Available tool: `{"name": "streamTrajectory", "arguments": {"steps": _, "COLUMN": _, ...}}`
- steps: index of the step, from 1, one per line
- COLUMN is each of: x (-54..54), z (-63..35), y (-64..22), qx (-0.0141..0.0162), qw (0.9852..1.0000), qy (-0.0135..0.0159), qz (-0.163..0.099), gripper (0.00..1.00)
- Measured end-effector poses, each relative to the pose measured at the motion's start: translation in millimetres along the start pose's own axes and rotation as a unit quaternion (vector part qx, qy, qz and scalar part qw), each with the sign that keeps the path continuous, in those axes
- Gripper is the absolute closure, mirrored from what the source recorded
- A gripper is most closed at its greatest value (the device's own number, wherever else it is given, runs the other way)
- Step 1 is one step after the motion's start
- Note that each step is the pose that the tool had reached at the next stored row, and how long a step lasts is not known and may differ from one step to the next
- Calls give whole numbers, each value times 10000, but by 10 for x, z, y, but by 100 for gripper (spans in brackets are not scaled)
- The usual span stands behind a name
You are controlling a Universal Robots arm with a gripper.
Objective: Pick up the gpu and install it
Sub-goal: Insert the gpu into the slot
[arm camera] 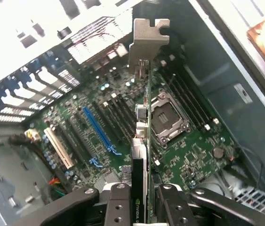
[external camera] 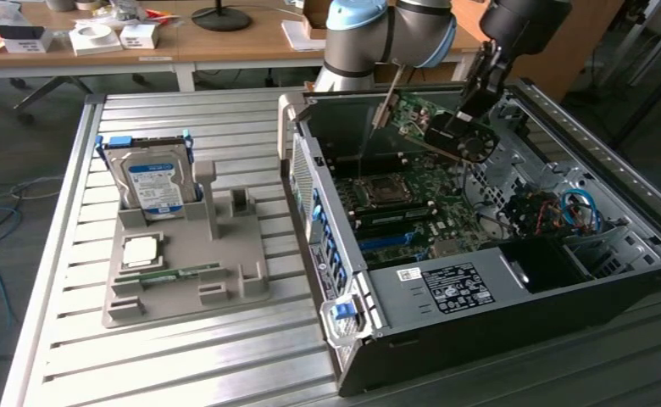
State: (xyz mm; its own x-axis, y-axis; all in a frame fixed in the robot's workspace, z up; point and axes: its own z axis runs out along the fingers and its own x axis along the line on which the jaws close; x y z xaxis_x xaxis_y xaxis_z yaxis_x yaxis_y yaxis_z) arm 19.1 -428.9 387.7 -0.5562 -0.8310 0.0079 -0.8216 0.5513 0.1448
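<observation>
gpu [external camera: 421,123]: held tilted in the air inside the open top of the computer case [external camera: 512,339]; above the motherboard [external camera: 404,212] and apart from its slots; metal bracket [arm camera: 146,40] at the end away from the gripper
gripper [external camera: 469,114]: pinching the gpu at its fan end; one finger [arm camera: 118,202] on each face
motherboard: blue slot [arm camera: 97,132] and CPU socket [arm camera: 167,117] on either side of the card's edge
holder [external camera: 184,263]: on the table [external camera: 195,365], at the exterior view's left of the case; hard drive [external camera: 155,182] upright at its far end

gpu [external camera: 438,127] [arm camera: 140,165] shown in green with black fan and silver bracket, gripper [arm camera: 144,200] finished in black, motherboard [arm camera: 188,155] coloured green with one blue slot [arm camera: 97,129], hard drive [external camera: 153,180] silver and labelled in blue, holder [external camera: 184,288] moulded in grey, table [external camera: 172,373] ribbed in silver
</observation>
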Motion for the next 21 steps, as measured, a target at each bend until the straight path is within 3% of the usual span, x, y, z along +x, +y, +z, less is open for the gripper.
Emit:
{"name": "streamTrajectory", "arguments": {"steps": 6, "x": 0, "z": 10, "y": -1, "qx": 4, "qw": 9985, "qy": 78, "qz": -533, "gripper": 74}}
{"name": "streamTrajectory", "arguments": {"steps": 12, "x": 0, "z": 17, "y": -2, "qx": 8, "qw": 9946, "qy": 151, "qz": -1028, "gripper": 74}}
{"name": "streamTrajectory", "arguments": {"steps": 16, "x": 0, "z": 24, "y": -3, "qx": 11, "qw": 9903, "qy": 201, "qz": -1373, "gripper": 74}}
{"name": "streamTrajectory", "arguments": {"steps": 21, "x": 0, "z": 31, "y": -5, "qx": 14, "qw": 9830, "qy": 266, "qz": -1815, "gripper": 74}}
